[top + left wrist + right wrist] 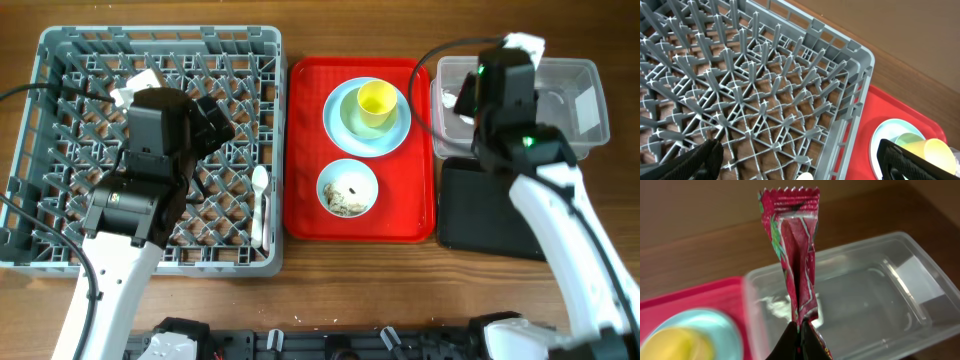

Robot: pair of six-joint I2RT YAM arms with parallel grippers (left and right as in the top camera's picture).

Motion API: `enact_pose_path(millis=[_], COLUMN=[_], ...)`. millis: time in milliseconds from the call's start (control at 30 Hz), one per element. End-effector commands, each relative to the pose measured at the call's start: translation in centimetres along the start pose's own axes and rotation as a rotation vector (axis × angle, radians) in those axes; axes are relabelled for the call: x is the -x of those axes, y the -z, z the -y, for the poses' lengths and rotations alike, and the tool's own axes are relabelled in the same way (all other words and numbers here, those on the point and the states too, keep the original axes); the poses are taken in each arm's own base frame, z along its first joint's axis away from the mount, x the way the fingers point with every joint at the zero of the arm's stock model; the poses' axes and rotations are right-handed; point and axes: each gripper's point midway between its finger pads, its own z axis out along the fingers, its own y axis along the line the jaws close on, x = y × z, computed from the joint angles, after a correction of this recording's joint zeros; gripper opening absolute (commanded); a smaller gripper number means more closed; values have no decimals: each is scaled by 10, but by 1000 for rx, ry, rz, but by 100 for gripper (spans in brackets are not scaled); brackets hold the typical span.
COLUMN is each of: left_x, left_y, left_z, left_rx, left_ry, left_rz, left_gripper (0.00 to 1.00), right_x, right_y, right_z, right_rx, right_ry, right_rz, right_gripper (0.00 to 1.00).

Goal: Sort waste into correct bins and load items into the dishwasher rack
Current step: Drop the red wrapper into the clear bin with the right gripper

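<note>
My right gripper is shut on the red shiny snack wrapper and holds it upright over the left part of the clear tub; overhead it hovers at that tub. A whitish blur in the tub may be the tissue. My left gripper is open and empty above the grey rack. A white spoon lies in the rack. The fork cannot be told apart.
The flat red tray holds a light blue plate with a pale green dish and yellow cup, and a light blue bowl with food scraps. The black tray lies in front of the tub.
</note>
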Motion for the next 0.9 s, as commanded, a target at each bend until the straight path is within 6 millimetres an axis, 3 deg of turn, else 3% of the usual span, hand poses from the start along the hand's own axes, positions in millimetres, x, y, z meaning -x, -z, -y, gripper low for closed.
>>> enact_pose_path(millis=[0, 33, 67, 100, 167, 233, 300, 367, 400, 467, 500, 533, 567, 600, 667, 800, 867], left_x=[5, 5, 5, 5, 5, 5, 5, 5, 5, 5, 5, 5, 5, 5, 5, 5, 5], left_y=[1, 1, 1, 1, 1, 1, 1, 1, 1, 1, 1, 1, 1, 1, 1, 1, 1], left_z=[-2, -2, -2, -2, -2, -2, -2, -2, -2, -2, -2, -2, -2, -2, -2, -2, -2], left_rx=[7, 7, 7, 7, 7, 7, 7, 7, 7, 7, 7, 7, 7, 7, 7, 7, 7], left_ry=[3, 2, 3, 3, 2, 2, 2, 2, 2, 3, 2, 2, 2, 3, 3, 3, 3], left_rz=[15, 15, 15, 15, 15, 15, 15, 15, 15, 15, 15, 15, 15, 15, 15, 15, 15], left_gripper=[100, 100, 100, 100, 100, 100, 100, 100, 100, 100, 100, 100, 100, 100, 100, 100, 100], right_x=[-18, -24, -33, -30, -14, 2, 14, 1, -16, -63, -85, -103, -116, -131, -162, -233, -253], right_y=[-64, -82, -96, -95, -81, -53, -6, 40, 60, 85, 91, 92, 90, 84, 66, 17, 7], right_z=[34, 42, 53, 58, 60, 45, 33, 37, 46, 63, 68, 64, 58, 50, 45, 60, 60], right_rx=[-136, -160, -184, -191, -178, -50, 91, 153, 134, 68, 40, 55, 85, 106, 95, -55, -54], right_ry=[-8, 3, 72, 75, 54, 30, -24, -94, -138, -208, -227, -226, -244, -296, -374, -518, -512], right_rz=[-67, -83, -116, -113, -66, -34, -15, -71, -131, -312, -398, -464, -507, -550, -600, -601, -610], right_gripper=[59, 71, 89, 100, 100, 100, 100, 98, 96, 82, 66, 45, 17, 4, 4, 4, 4])
